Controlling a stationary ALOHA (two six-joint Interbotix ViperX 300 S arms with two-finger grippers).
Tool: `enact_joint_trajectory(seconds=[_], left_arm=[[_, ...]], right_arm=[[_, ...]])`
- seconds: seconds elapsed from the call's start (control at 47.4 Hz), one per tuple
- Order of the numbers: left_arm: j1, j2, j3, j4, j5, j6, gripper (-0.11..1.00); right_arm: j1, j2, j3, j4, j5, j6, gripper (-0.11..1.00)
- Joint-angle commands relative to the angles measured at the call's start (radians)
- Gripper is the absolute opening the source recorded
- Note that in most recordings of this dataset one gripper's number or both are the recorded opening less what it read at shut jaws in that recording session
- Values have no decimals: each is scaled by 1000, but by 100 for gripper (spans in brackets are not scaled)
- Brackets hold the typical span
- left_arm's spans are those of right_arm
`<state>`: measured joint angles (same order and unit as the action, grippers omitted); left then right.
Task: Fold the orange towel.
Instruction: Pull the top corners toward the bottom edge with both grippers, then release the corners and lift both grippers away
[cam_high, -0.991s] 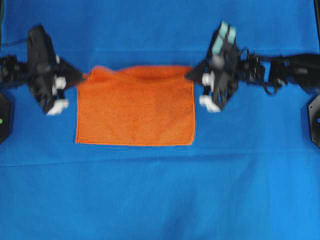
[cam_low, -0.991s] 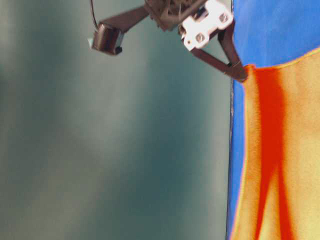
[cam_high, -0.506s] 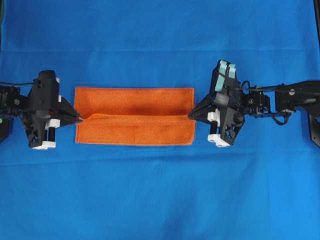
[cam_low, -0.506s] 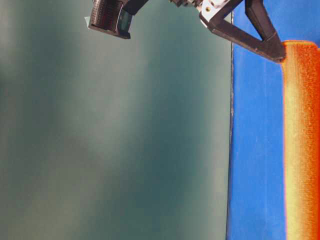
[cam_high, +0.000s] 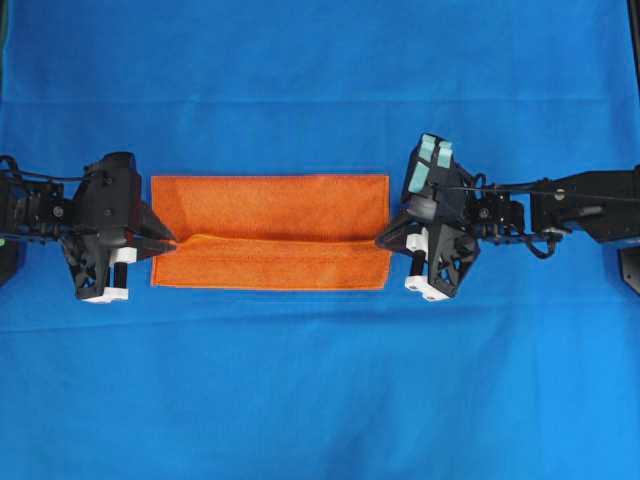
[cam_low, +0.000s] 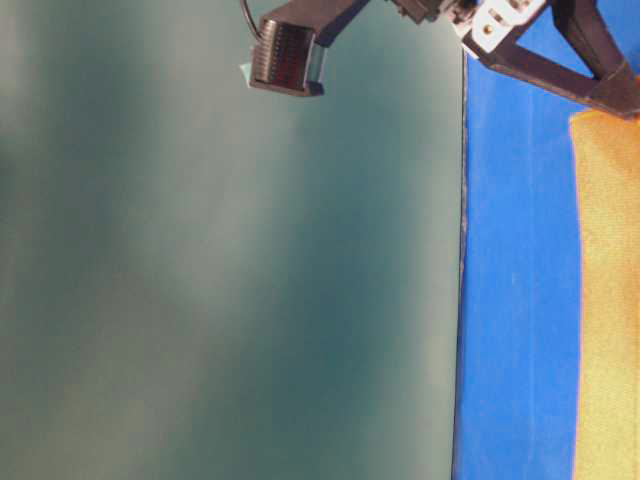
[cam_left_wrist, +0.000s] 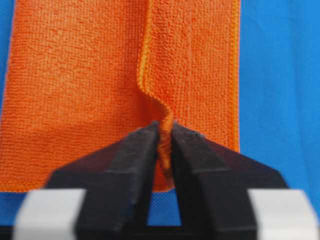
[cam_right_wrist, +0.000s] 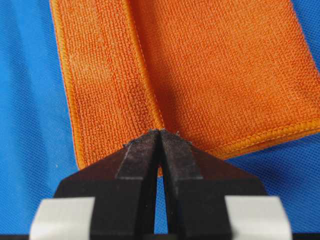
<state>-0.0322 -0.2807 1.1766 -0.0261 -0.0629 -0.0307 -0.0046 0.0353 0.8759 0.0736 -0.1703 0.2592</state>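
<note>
**Op A:** Looking at my overhead view first: the orange towel (cam_high: 270, 232) lies on the blue cloth (cam_high: 320, 400), folded over so its loose hem runs lengthwise across the middle. My left gripper (cam_high: 170, 242) sits at the towel's left edge, my right gripper (cam_high: 381, 240) at its right edge.

**Op B:** Any writing or labels? Any containers?

**Op A:** I can read none, and I see nothing that holds anything. At table level I get only a dark claw (cam_low: 600, 75) just above the towel's (cam_low: 610, 300) corner; which arm it belongs to I cannot tell.

**Op B:** Left wrist?

**Op A:** My left jaws stand slightly parted with the towel's (cam_left_wrist: 75, 75) raised hem between the fingers (cam_left_wrist: 135, 150). It touches them, but I cannot tell whether they grip it or have let go.

**Op B:** Right wrist?

**Op A:** My right jaws are clenched, tips meeting at the hem line of the towel (cam_right_wrist: 225, 70); a little orange shows below the fingers (cam_right_wrist: 142, 155), so I read them as pinching that hem.
</note>
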Motion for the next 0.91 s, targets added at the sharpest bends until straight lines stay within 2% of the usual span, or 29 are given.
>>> enact_joint_trajectory(seconds=[0.0, 0.084, 0.127, 0.232, 0.316, 0.506, 0.654, 0.886], left_arm=[[-12, 0, -15, 0, -9, 0, 21], [-15, -6, -14, 0, -8, -6, 41], [-15, -9, -14, 0, -5, -9, 51], [-15, -29, -15, 0, 15, -18, 68], [-18, -63, -23, 0, 49, -17, 69], [-14, -202, -28, 2, 103, 3, 69], [17, -308, -3, 2, 101, 17, 69], [69, -339, 14, 2, 101, 34, 68]], right_arm=[[15, -11, -23, 5, -9, 0, 2], [26, -11, -25, 5, -15, 0, 4], [29, -11, -25, 5, -15, 0, 11], [34, -17, -32, 5, -8, 0, 45], [34, -37, -32, 2, -2, -5, 64], [25, -129, -28, -18, 23, -29, 60], [-25, -201, -12, -44, 34, -48, 60], [-106, -206, -6, -49, 43, -57, 60]])
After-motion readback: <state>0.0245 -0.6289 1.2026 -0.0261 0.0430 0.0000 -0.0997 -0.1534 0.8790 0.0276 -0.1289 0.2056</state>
